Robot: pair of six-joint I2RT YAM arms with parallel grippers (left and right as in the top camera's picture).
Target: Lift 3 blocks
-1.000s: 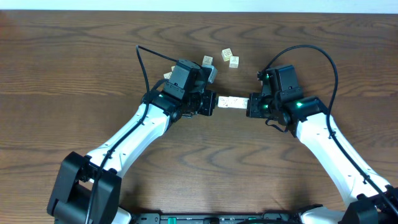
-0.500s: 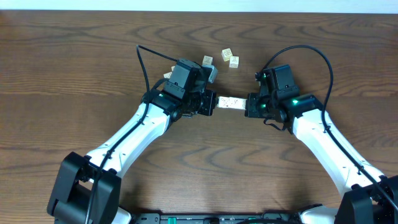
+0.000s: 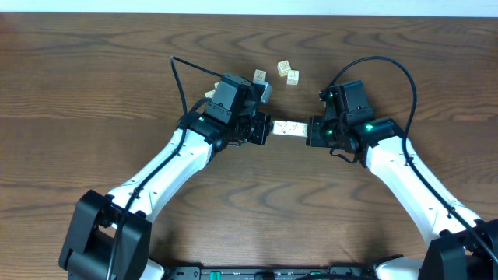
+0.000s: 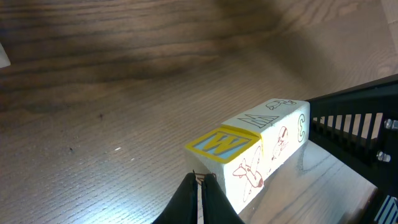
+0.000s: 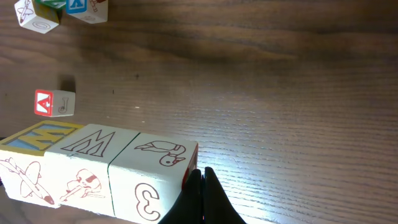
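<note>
The left end effector (image 3: 263, 129) is holding its fingers tight together and pressing on one end of a row of three blocks (image 3: 288, 128). The right end effector (image 3: 311, 131), fingers together too, is pressing on the other end. So the squeezing part is looking done. The lifting I am not sure about. I cannot tell if the row is sitting on the tabletop (image 3: 93, 70) or hanging above it. Some other little cubes (image 3: 286, 71) are lying apart, farther back.

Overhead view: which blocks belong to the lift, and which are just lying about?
In the job:
- row of three blocks, end to end
- left hand and right hand, both shut, one pressing each end of the row

Lying about:
- red A block
- loose blocks at the far side
</note>
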